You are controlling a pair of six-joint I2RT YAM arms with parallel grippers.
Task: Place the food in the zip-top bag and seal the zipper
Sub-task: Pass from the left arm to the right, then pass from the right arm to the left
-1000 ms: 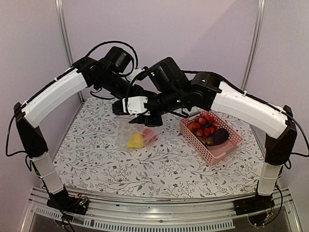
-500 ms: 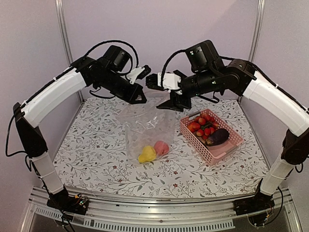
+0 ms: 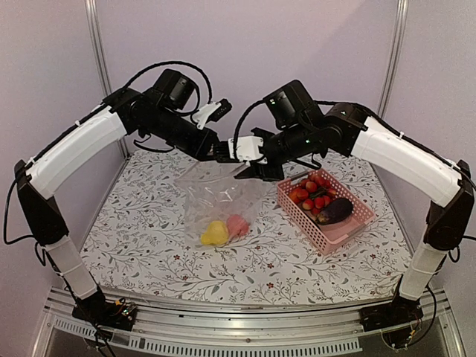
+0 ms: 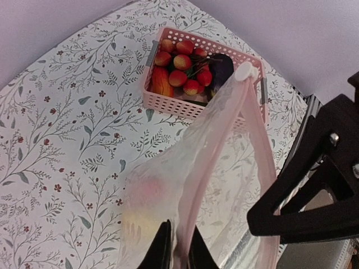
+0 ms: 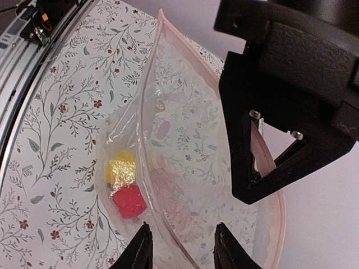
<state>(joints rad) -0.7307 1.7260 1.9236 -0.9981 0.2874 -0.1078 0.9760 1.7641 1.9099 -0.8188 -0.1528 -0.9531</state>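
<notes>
The clear zip-top bag (image 3: 223,197) hangs above the table at centre back, with a yellow pepper (image 3: 214,233) and a red pepper (image 3: 238,224) in its bottom. My left gripper (image 3: 221,151) is shut on the bag's pink zipper strip (image 4: 224,129), which runs up between its fingers (image 4: 179,249). My right gripper (image 3: 249,165) is close beside it. Its fingers (image 5: 182,249) stand apart, with one lip of the open bag mouth (image 5: 147,112) passing between them. The peppers show through the film in the right wrist view (image 5: 122,168).
The pink basket (image 3: 349,223) stands at the right with several red fruits (image 3: 312,195) and a dark eggplant (image 3: 336,210). It also shows in the left wrist view (image 4: 168,101). The tablecloth is flowered. Metal posts stand at the back corners.
The bag was lifted off the table. The peppers slid to its bottom. My right gripper has moved right, then back left, close to the left gripper.
</notes>
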